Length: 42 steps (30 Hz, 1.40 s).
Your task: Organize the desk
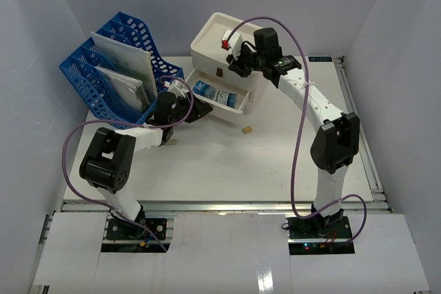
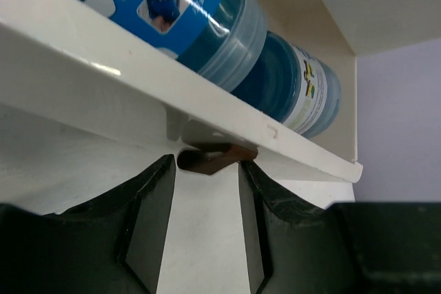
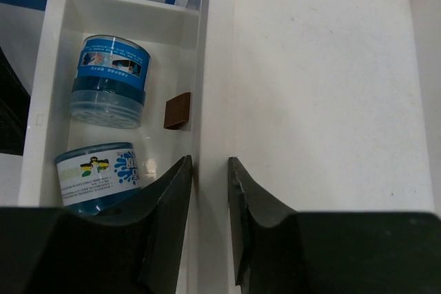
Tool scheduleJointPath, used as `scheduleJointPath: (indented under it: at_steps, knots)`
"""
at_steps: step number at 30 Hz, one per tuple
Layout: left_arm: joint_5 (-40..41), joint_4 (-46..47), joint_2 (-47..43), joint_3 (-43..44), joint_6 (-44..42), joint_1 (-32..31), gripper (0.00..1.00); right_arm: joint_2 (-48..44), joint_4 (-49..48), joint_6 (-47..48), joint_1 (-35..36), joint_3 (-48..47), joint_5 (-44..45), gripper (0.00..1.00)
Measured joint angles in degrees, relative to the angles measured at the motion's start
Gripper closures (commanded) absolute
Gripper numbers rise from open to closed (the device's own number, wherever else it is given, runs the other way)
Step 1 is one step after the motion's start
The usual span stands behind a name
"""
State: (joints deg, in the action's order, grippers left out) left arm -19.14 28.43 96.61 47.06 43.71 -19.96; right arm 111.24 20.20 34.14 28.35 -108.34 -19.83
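Note:
On the white desk (image 1: 275, 163) a white drawer box (image 1: 213, 36) stands at the back. One drawer (image 1: 241, 107) is pulled out, and two blue jars (image 1: 207, 89) (image 1: 231, 98) lie in it. My left gripper (image 1: 196, 105) is at the drawer's front. In the left wrist view its fingertips close on the ends of the brown drawer handle (image 2: 217, 158), with the left gripper (image 2: 207, 166) just below it. My right gripper (image 1: 238, 67) sits on the box's top front edge. In the right wrist view the right gripper (image 3: 209, 163) pinches the box's front rim (image 3: 213, 67) from both sides.
A blue file rack (image 1: 103, 80) holding papers stands at the back left, close to the left arm. A small brown block (image 1: 246, 129) lies on the desk in front of the drawer. A small red thing (image 1: 225, 44) sits on my right wrist. Grey walls enclose the desk.

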Motion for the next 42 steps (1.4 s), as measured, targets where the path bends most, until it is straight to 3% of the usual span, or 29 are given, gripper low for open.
scheduleJointPath:
  at_steps: [11,19,32,42]
  knots:
    - [-7.98,-1.5,12.39,10.68,0.68,-0.56,0.51,2.13,4.28,2.53,-1.77,-4.12,-3.86,0.74]
    - [-8.49,-3.28,18.54,17.7,1.22,-0.79,0.51,3.0,5.05,3.36,-2.87,-5.13,-4.83,0.75]
    - [1.62,7.79,14.12,9.33,-2.06,-2.67,0.48,3.5,7.54,2.14,-2.86,-7.01,-6.76,0.75]
    - [2.52,14.28,13.85,8.57,-6.19,-3.62,0.44,5.49,8.89,-1.1,-4.46,-10.71,-7.35,0.76]
